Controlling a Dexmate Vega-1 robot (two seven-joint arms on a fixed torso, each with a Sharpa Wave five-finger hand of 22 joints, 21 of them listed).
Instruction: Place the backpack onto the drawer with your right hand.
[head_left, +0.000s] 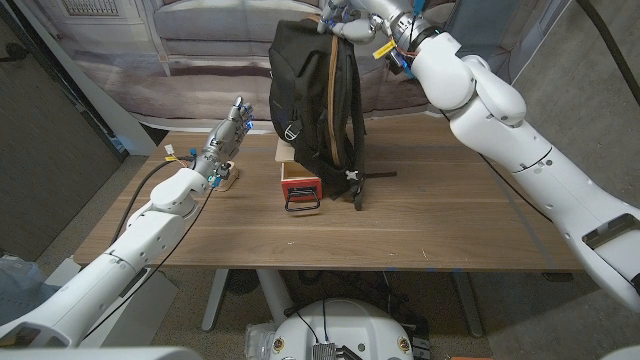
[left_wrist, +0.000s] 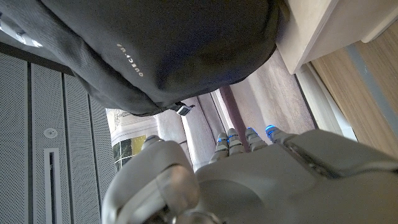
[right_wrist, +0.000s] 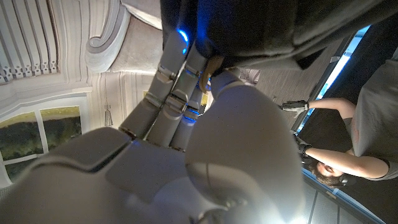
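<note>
- Setup is a wooden table (head_left: 420, 230) with a plain brown top, and a pale patterned curtain or backdrop hanging behind its far edge.
- Landmark for everything here is the drawer (head_left: 298, 183), a small light wood box near the middle of the table with a reddish front and a wire handle facing the robot.
- Plenty of bare tabletop to the right of the drawer and in front of it, all the way to the near edge. The stretch to the left of the drawer is bare too, up to where the left hand sits.
- The backpack (head_left: 315, 95) is black with a tan strip down its side, standing tall right on and behind the drawer. Its bottom reaches the drawer's top and right side, and a strap end lies on the table just right of the drawer. Can't tell how much of its weight is actually on the drawer.
- The right hand (head_left: 348, 22) is up high above the drawer, fingers wrapped around the top of the backpack. In the right wrist view its fingers (right_wrist: 177, 68) run straight into the dark fabric.
- The left hand (head_left: 225, 138) is well to the left of the drawer, near the table's far left part, fingers stretched out and apart, holding nothing.
- In the right wrist view a person (right_wrist: 367, 124) in a grey top is standing off in the room.
</note>
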